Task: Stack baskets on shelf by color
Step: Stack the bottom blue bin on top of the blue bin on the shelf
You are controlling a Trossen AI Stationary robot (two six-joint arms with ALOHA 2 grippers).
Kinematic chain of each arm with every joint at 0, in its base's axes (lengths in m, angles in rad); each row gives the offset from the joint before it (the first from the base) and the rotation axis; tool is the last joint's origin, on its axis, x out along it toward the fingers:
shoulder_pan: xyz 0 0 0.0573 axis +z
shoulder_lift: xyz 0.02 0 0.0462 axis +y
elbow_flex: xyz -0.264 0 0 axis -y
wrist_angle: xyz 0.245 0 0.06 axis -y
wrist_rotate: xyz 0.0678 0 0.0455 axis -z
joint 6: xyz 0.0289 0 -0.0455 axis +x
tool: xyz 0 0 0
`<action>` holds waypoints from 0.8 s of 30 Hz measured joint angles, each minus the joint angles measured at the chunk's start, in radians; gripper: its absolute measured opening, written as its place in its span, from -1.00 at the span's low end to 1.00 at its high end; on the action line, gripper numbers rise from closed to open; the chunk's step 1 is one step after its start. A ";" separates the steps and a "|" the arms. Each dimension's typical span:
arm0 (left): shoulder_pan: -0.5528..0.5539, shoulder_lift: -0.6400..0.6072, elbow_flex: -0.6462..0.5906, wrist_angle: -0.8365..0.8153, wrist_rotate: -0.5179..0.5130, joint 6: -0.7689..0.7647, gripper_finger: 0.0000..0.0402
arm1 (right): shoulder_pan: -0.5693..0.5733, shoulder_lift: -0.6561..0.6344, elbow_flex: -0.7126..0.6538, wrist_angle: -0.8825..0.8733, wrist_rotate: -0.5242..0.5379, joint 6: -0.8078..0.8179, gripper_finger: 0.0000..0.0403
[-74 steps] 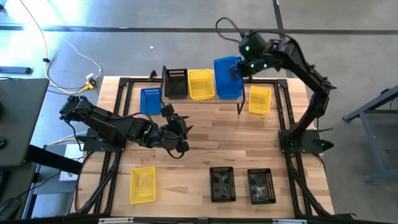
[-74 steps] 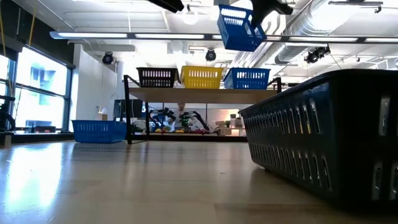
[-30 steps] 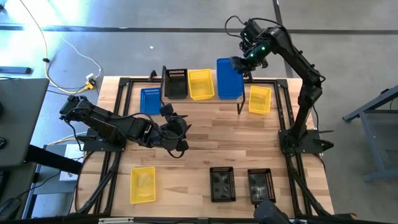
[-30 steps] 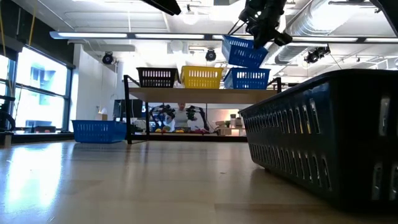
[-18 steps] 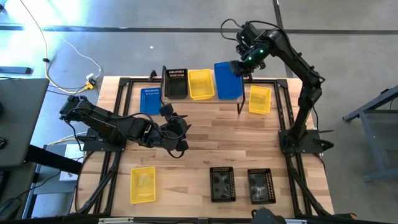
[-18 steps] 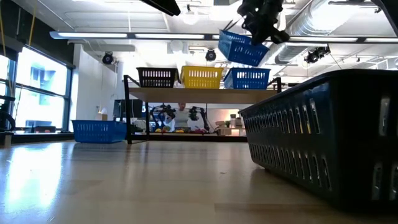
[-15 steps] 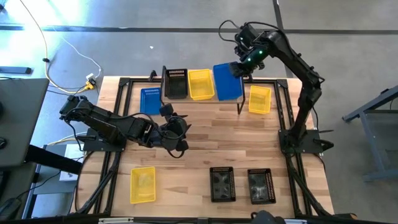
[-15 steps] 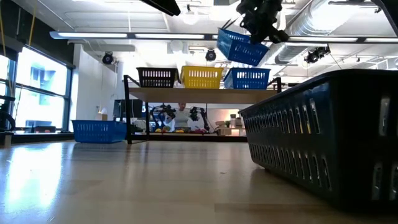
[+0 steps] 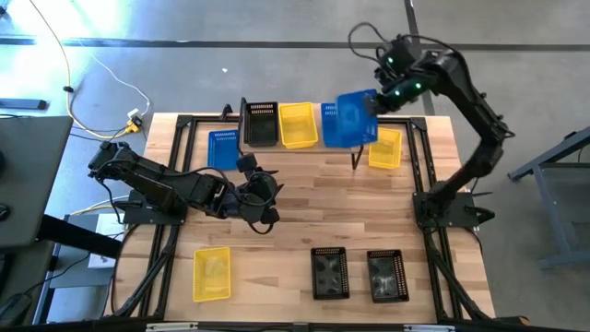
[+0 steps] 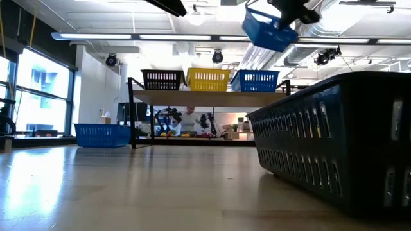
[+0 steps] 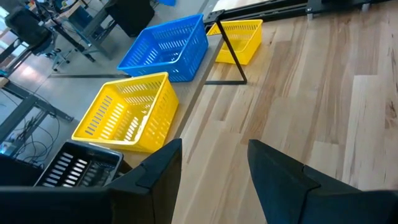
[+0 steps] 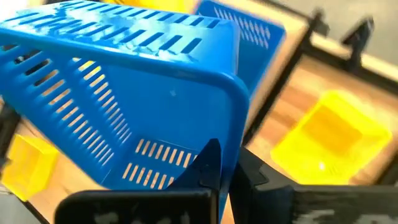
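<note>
A blue basket [image 9: 355, 120] is pinched by its rim in the right gripper [image 9: 376, 101], fingers pressed onto the wall as the right wrist view shows — carried tilted in the air above the right end of the shelf [image 10: 192, 98]. In the low view it hangs well above the blue basket on the shelf [image 10: 255, 81], not touching it.

Step in hand, as judged: nesting the held basket into the shelved blue one. To do it well:
- the basket is to be levelled first — it is tilted now, and a low corner would catch the rim below
- it is to be centred over the shelved blue basket, long sides parallel, then lowered straight until seated
- the grip is to be released only once it is nested, since the shelf's right edge is just beside and a slip would send it toward the yellow basket [image 9: 384, 148] on the table

The left gripper [image 9: 263, 195] is parked high over the table's middle, fingers spread apart, nothing between them.

Count, high view:
- blue: three — one held, one on the shelf, one [image 9: 224, 148] on the table at the shelf's left end
- yellow: three — one [image 9: 298, 124] on the shelf, one right of the shelf, one [image 9: 212, 273] at the near left
- black: three — one [image 9: 260, 122] on the shelf, two [image 9: 329, 273] [image 9: 387, 276] on the near edge
- shelf: one
</note>
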 joint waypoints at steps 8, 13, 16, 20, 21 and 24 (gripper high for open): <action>0.000 0.000 0.000 0.001 0.000 0.000 -0.14 | -0.020 -0.125 -0.184 0.139 -0.045 0.080 -1.00; 0.000 0.000 0.000 0.003 0.000 -0.001 -0.14 | -0.045 -0.092 -0.185 0.147 -0.051 0.121 -1.00; 0.000 0.000 0.000 0.008 0.000 0.000 -0.14 | -0.050 -0.047 -0.185 0.147 -0.063 0.124 -1.00; 0.000 0.000 0.000 0.008 0.000 0.000 -0.14 | -0.050 0.002 -0.185 0.147 -0.102 0.120 -1.00; 0.000 0.000 0.000 0.008 0.000 0.000 -0.14 | -0.050 0.011 -0.185 0.148 -0.108 0.123 -1.00; 0.000 0.000 0.000 0.008 0.000 0.000 -0.14 | -0.054 0.024 -0.185 0.148 -0.129 0.124 -1.00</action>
